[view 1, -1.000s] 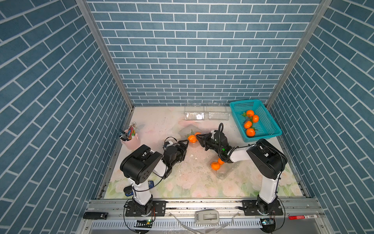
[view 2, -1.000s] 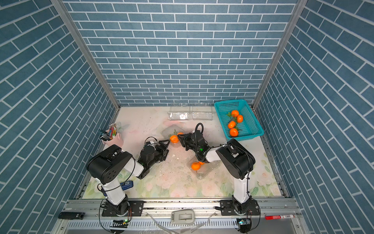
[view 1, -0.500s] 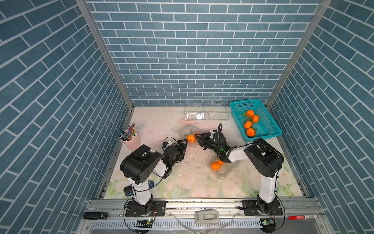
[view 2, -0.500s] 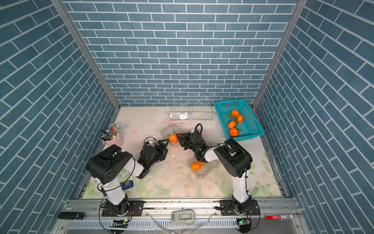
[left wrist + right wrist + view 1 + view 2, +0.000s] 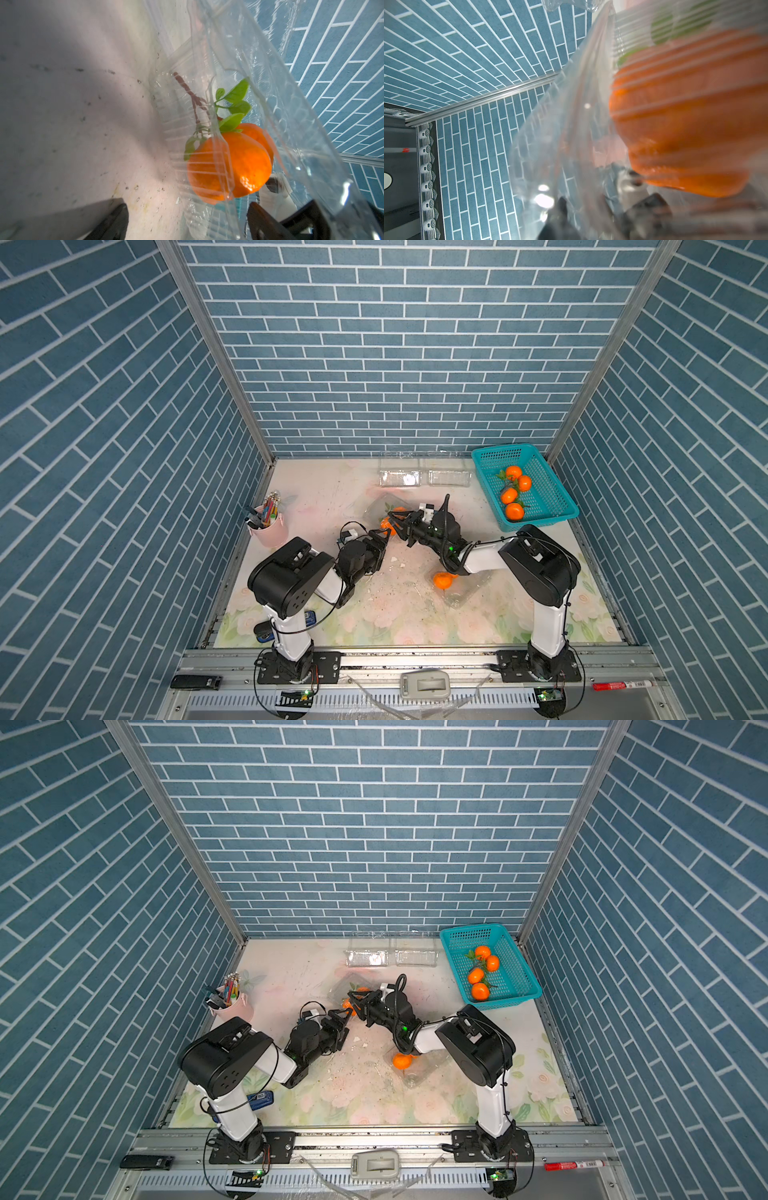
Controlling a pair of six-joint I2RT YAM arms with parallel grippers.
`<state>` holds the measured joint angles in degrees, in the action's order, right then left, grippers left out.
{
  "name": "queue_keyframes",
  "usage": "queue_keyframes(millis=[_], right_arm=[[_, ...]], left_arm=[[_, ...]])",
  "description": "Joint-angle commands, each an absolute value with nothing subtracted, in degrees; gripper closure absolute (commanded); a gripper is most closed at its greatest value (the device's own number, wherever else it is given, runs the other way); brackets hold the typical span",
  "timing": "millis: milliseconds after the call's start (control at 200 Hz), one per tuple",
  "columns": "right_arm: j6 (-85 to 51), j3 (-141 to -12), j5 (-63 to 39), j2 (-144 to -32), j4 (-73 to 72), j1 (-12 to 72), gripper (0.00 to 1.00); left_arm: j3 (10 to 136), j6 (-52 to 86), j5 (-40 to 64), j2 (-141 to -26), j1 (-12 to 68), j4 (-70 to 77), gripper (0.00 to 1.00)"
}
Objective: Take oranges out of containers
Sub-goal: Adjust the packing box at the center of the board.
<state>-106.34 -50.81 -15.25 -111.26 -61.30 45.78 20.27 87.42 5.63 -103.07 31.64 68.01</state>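
Observation:
A clear container (image 5: 380, 506) lies tilted at mid-table with a pair of oranges (image 5: 388, 524) inside; stem and green leaves show in the left wrist view. My left gripper (image 5: 187, 220) is open, its fingers either side of the container's near end, just short of the oranges (image 5: 228, 166). My right gripper (image 5: 397, 524) is against the container's other side. Blurred plastic hides its jaws in the right wrist view. Another orange (image 5: 442, 580) sits in a second container (image 5: 463, 593) under the right arm. Two clear containers (image 5: 400, 477) (image 5: 449, 477) lie by the back wall.
A teal basket (image 5: 540, 489) at the back right holds several oranges (image 5: 515, 510). A pink pencil cup (image 5: 270, 526) stands at the left edge. Small white crumbs (image 5: 395, 564) litter the mat between the arms. A blue object (image 5: 259, 1097) lies by the left arm's base.
The right gripper and the container with the orange pair have shifted slightly toward the left arm. The left arm has hardly moved.

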Motion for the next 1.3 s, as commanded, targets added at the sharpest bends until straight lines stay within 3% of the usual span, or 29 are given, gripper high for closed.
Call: queue_keyframes(millis=[0, 405, 595, 945, 1195, 1295], right_arm=[[-108.5, -49.9, -15.9, -110.0, -64.1, 45.2, 0.73], [-94.8, -49.5, -32.3, -107.1, -53.1, 38.4, 0.68], [-76.4, -53.6, -38.3, -102.5, -30.4, 36.0, 0.62], [-48.9, -62.8, -33.4, -97.3, 7.8, 34.3, 0.5], [-39.0, -69.2, -27.8, -97.7, 22.0, 34.1, 0.41], [-36.3, -71.1, -24.5, -97.6, 26.3, 33.9, 0.32]], left_arm=[[17.9, 86.3, 6.2, -104.1, 32.1, 59.4, 0.09], [16.9, 85.1, 8.3, -100.6, 27.4, 56.6, 0.1], [17.7, 83.2, 8.7, -96.6, 26.2, 51.4, 0.1], [21.7, 75.5, 10.2, -84.7, 23.5, 31.7, 0.03], [28.0, 67.4, 11.4, -75.4, 20.7, 13.3, 0.01], [32.0, 63.5, 12.8, -74.5, 18.8, 6.4, 0.01]])
